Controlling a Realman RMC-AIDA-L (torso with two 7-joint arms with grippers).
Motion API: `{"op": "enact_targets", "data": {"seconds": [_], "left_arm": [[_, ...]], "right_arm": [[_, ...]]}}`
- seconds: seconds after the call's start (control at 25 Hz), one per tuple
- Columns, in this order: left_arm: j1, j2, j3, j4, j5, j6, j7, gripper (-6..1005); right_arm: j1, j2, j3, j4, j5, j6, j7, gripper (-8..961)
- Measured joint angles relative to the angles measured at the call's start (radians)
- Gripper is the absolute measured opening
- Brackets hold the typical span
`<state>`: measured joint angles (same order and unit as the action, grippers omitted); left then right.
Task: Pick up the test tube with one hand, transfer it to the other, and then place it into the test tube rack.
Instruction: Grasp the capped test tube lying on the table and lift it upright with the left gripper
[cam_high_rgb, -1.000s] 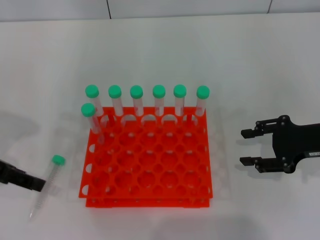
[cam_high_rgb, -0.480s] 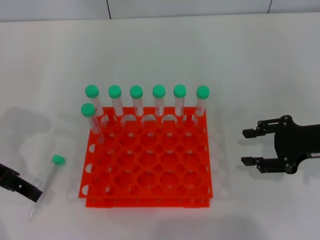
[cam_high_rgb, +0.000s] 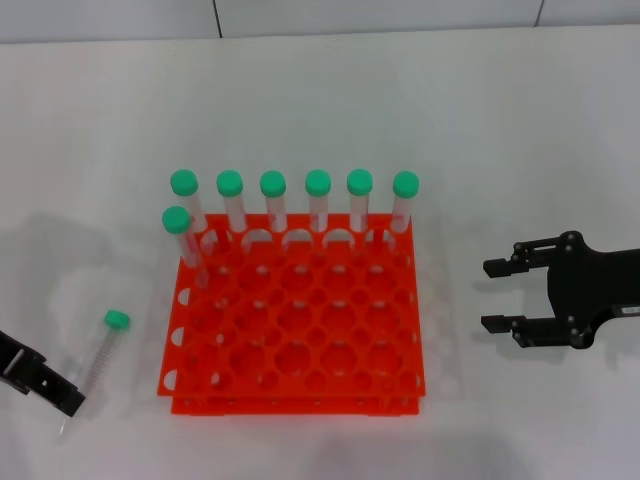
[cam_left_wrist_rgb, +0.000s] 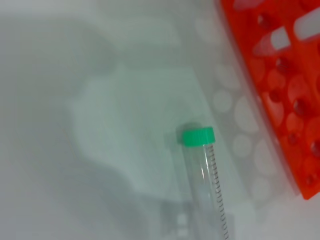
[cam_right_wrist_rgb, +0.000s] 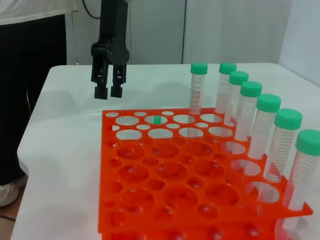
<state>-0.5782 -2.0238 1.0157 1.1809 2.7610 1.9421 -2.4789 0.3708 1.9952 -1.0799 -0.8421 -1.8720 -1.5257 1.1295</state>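
Left gripper (cam_high_rgb: 45, 385) low at the left edge of the head view, fingers partly open with nothing between them, tips hanging just beside the lower half of the test tube (cam_high_rgb: 92, 368). Seen again from the right wrist camera in the upper left of that frame (cam_right_wrist_rgb: 109, 92), pointing straight down above the white table (cam_high_rgb: 500, 130), the two fingertips set apart.

Right gripper (cam_high_rgb: 497, 295) at the right edge of the head view, middle height, jaws spread wide and empty, aimed toward the test tube rack (cam_high_rgb: 297, 320) but well apart from it.

Test tube lying flat on the table in the lower left of the head view, green cap toward the upper end, pointed tip toward the bottom edge, just beside the rack's left side without touching it. From the left wrist camera, lower centre (cam_left_wrist_rgb: 202, 175), with graduation marks along the clear wall.

Orange-red rack in the centre of the head view, seven other green-capped tubes (cam_high_rgb: 318, 200) upright in it (six along the far row, one at the left end of the next row).
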Motion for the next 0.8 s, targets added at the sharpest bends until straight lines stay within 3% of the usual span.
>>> {"op": "enact_targets", "data": {"seconds": [0.8], "left_arm": [[-0.050,-0.021,0.022,-0.106,0.053,-0.054,0.008,646]], "right_arm": [[0.015,0.004,0.000,0.000,0.001,0.007,0.001,581]]}}
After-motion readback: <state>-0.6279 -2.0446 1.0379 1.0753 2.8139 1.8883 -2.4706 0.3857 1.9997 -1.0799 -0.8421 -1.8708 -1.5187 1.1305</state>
